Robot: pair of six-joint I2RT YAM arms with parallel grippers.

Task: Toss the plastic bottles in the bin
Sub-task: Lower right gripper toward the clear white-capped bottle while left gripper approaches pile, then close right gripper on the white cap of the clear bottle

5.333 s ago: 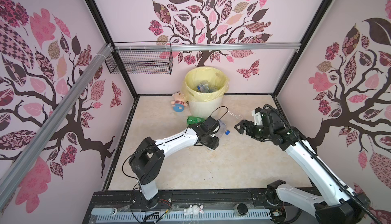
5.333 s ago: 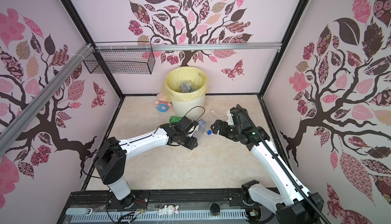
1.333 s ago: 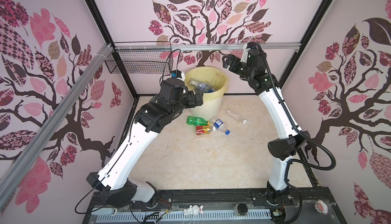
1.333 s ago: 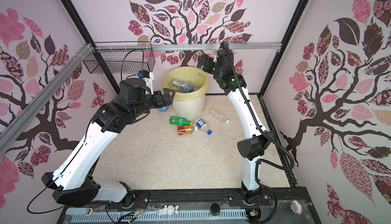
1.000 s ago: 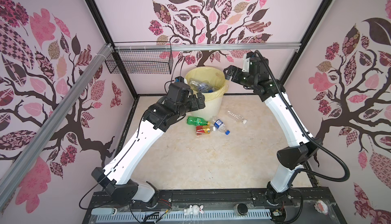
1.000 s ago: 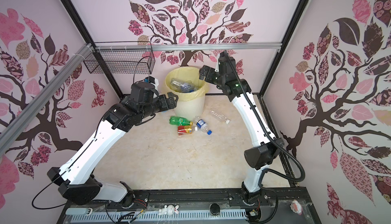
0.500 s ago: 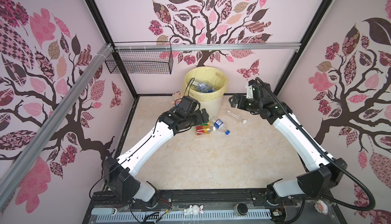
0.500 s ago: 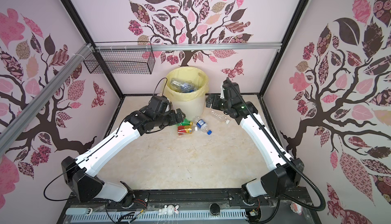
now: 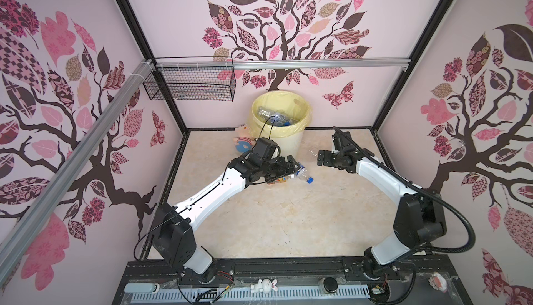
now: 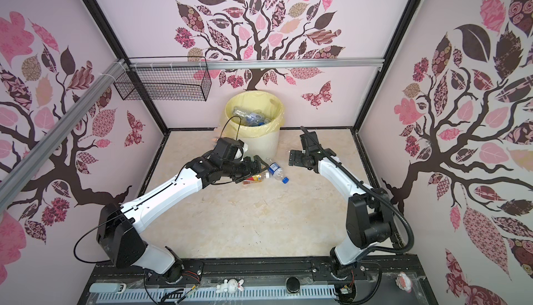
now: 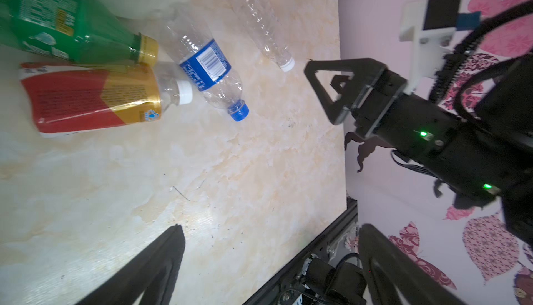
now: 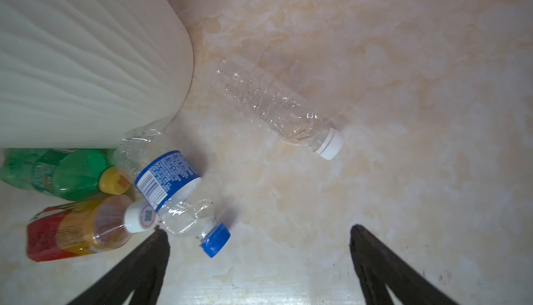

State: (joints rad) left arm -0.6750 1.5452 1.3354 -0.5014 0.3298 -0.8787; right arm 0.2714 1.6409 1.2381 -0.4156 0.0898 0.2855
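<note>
Plastic bottles (image 12: 170, 185): four lie on the tabletop (image 12: 403, 116) beside the bin (image 9: 292, 142); more lie inside it.
Left pincer (image 9: 293, 164): wide open, empty, by the blue-labelled bottle (image 11: 206, 67).
Right pincer (image 9: 320, 158): wide open, empty, near the clear bottle (image 12: 277, 107).

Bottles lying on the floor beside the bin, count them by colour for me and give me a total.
Clear: 2, the blue-labelled bottle and the unlabelled bottle
Green: 1, the green bottle
Red: 1, the red-labelled bottle
Total: 4
</note>
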